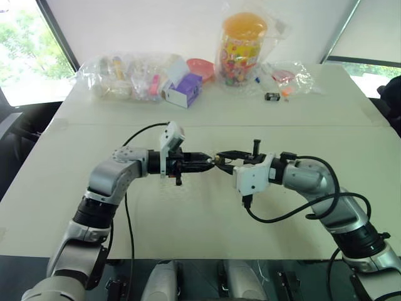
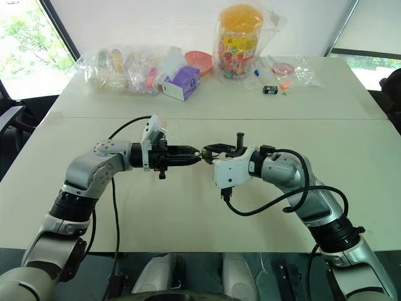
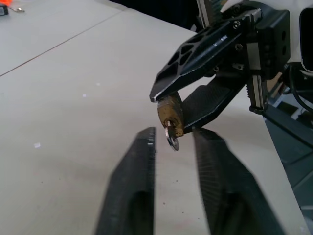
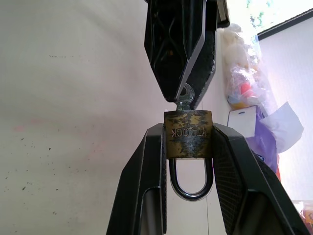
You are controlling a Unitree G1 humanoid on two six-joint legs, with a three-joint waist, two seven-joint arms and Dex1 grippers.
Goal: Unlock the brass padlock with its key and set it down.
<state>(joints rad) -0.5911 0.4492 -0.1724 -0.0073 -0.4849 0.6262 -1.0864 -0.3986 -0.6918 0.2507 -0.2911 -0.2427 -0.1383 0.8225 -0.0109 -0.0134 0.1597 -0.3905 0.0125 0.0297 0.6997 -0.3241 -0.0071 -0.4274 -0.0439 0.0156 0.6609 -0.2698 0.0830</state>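
1. The brass padlock (image 4: pixel 188 133) is clamped by its body between the two fingers of the right gripper (image 1: pixel 227 155), shackle toward the wrist.
2. The key (image 4: pixel 185 96), seated in the padlock's base, is between the closing fingers of the left gripper (image 1: pixel 210 160).
3. Both grippers are met tip to tip above the middle of the table (image 1: pixel 56 188).
4. Bagged items (image 1: pixel 128 76) and a candy jar (image 1: pixel 241 47) are seen at twelve o'clock, well apart.
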